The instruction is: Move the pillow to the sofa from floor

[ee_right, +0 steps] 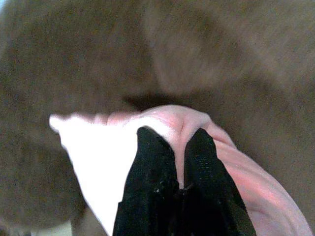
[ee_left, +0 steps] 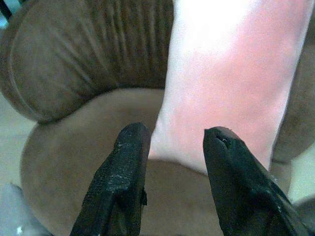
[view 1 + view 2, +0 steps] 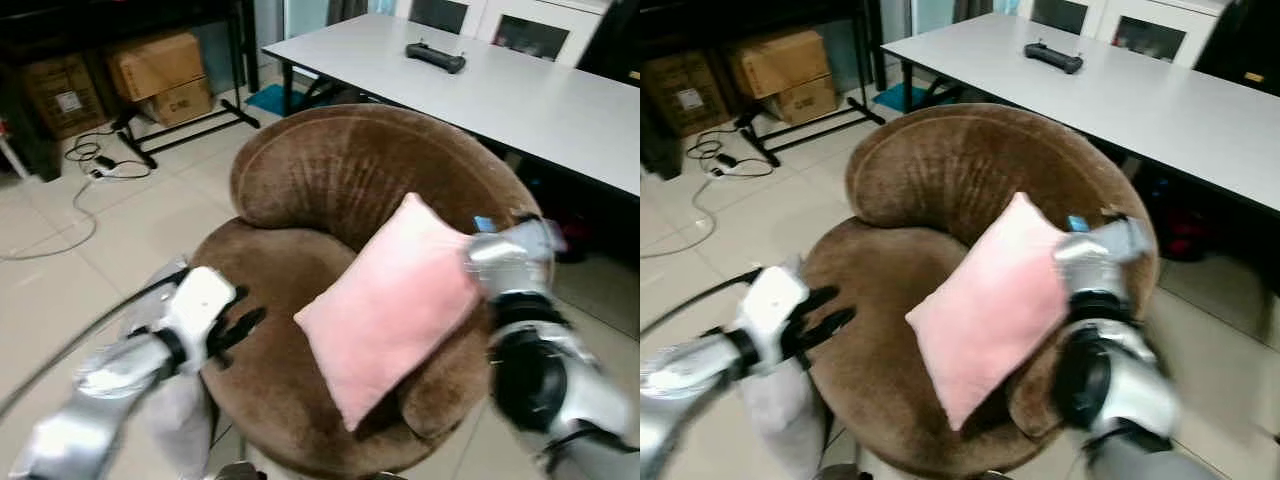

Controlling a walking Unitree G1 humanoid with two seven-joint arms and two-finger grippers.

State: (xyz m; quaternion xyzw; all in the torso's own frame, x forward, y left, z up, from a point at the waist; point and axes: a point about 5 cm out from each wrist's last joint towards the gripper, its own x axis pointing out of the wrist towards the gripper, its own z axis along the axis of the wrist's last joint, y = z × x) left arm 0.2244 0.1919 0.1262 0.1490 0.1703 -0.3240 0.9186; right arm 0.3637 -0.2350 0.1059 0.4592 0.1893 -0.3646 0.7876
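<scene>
Leaning against the sofa backrest at frame centre, the pillow stands on the brown seat; the right wrist view shows what the head views hide, the right gripper pinching a fold of pink fabric. The left gripper, lower left, hangs parted over the seat's edge, empty. Right fingertips are lost behind the pillow in the eye views.

My arms are silver metal with black joint rings. My left gripper has a white housing behind two long black fingers, matte and slightly grainy. My right gripper has the same black fingers. A dark cable runs along my left forearm.
</scene>
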